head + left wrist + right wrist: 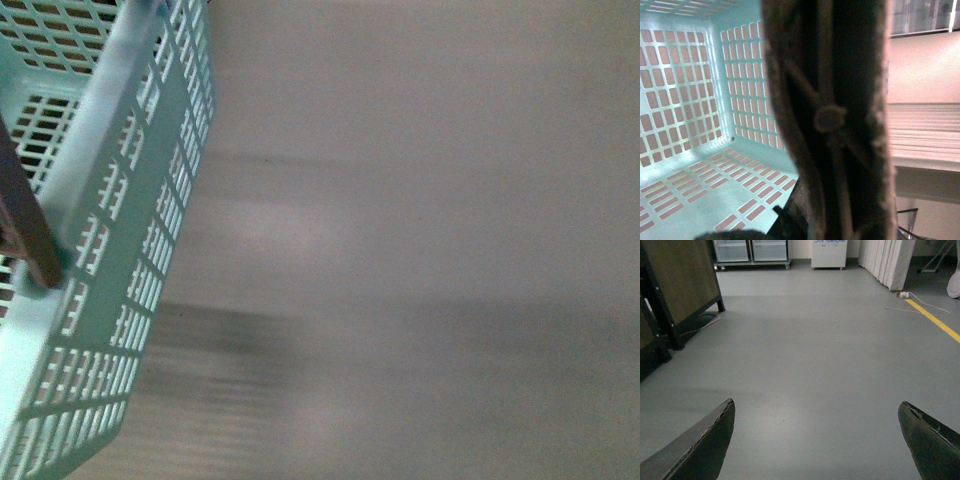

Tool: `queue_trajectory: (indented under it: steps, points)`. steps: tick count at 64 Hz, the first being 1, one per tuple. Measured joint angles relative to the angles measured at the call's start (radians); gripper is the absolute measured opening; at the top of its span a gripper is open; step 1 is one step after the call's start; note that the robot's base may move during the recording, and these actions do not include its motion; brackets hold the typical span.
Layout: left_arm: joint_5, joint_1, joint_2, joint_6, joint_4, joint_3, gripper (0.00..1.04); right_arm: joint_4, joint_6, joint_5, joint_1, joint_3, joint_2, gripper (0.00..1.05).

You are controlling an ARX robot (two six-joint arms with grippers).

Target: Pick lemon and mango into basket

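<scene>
Grey floor [805, 350] w/ a yellow line [935, 320] fills your right wrist view; the right gripper [816, 407] hangs over it, fingers spread wide, holding nothing. The basket [150, 190] sits at far left in front view. Its brown handle [830, 120] crowds the left wrist cam, so you can't tell the left gripper's state.

ARX robot's right gripper [816, 402], pictured from its own wrist camera: two fingers [702, 450] of dark charcoal-grey, matte material, each a broad curved blade narrowing to a blunt tip. The rims are scuffed. A thin pale line of wear runs along the inner edge of each, and one blade shows small nicks and a lighter, chipped band near its tip. From the left wrist camera, only black, out-of-focus fragments of the left gripper [787, 225] show at the picture's edge, angular in outline and too blurred for finer detail to be told
</scene>
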Motion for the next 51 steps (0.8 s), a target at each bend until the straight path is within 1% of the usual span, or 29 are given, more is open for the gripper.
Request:
queue_trajectory:
  steps: [13, 19, 51]
  points:
    - [-0.080, -0.080, -0.111, 0.002, -0.140, 0.098, 0.05, 0.000, 0.000, 0.000, 0.000, 0.000, 0.000, 0.96]
    - [-0.137, -0.127, -0.164, 0.011, -0.206, 0.155, 0.05, 0.000, 0.000, 0.000, 0.000, 0.000, 0.000, 0.96]
    - [-0.143, -0.135, -0.178, 0.026, -0.213, 0.171, 0.05, 0.000, 0.000, 0.000, 0.000, 0.000, 0.000, 0.96]
